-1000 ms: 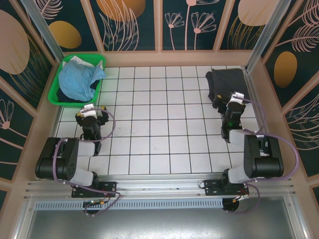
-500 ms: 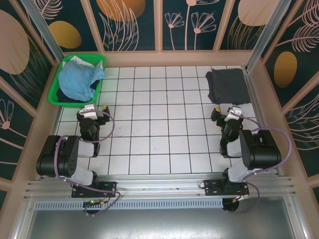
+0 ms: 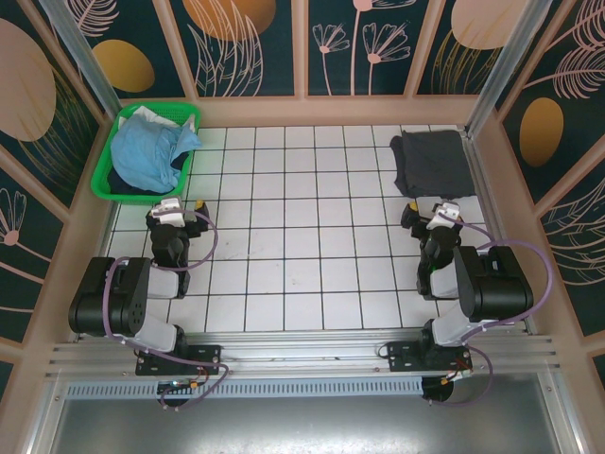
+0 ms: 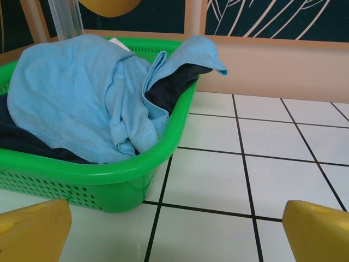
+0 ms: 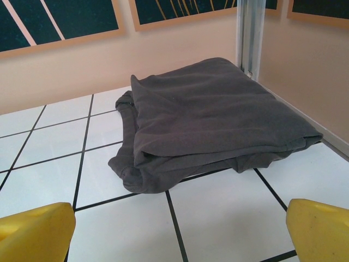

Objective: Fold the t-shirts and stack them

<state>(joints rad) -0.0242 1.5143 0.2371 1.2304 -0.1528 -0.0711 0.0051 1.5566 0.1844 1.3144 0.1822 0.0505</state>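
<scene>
White gridded tabletop (image 3: 302, 236), leaf-patterned walls (image 3: 364, 43), grey t-shirt (image 3: 432, 163) far right.

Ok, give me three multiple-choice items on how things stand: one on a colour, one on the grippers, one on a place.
1. The cloth on top in the green basket is: A red; B light blue; C yellow.
2. The left gripper and right gripper are: A both shut on cloth; B left shut, right open; C both open, holding nothing.
3. The dark grey t-shirt lies: A folded on the table near the far right corner; B in the basket; C between the left gripper's fingers.

Answers:
1 B: the light blue t-shirt is heaped in the basket.
2 C: each wrist view shows yellow fingertips spread wide with bare tile between.
3 A: it sits folded on the tiles ahead of the right gripper.
</scene>
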